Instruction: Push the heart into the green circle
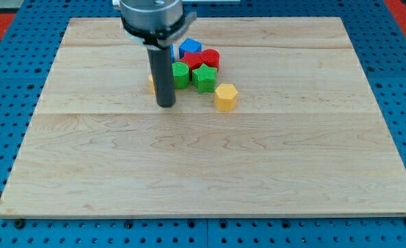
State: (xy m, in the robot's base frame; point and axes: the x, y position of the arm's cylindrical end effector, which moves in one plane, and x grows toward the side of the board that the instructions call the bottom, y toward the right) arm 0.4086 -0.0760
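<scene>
My tip (165,105) rests on the board at the left of a cluster of blocks. A red block (203,58), which may be the heart, lies in the upper part of the cluster. A roundish green block (180,75) sits just right of the rod, below the red one. A second, more angular green block (205,78) touches its right side. A blue block (189,47) sits above the red one. A yellow hexagon-like block (225,97) stands apart at the lower right. A yellow block (151,84) is mostly hidden behind the rod's left edge.
The wooden board (209,172) lies on a blue pegboard surface (402,83). A sliver of another blue block (172,51) shows beside the rod. The arm's dark round head (151,15) hangs over the board's top edge.
</scene>
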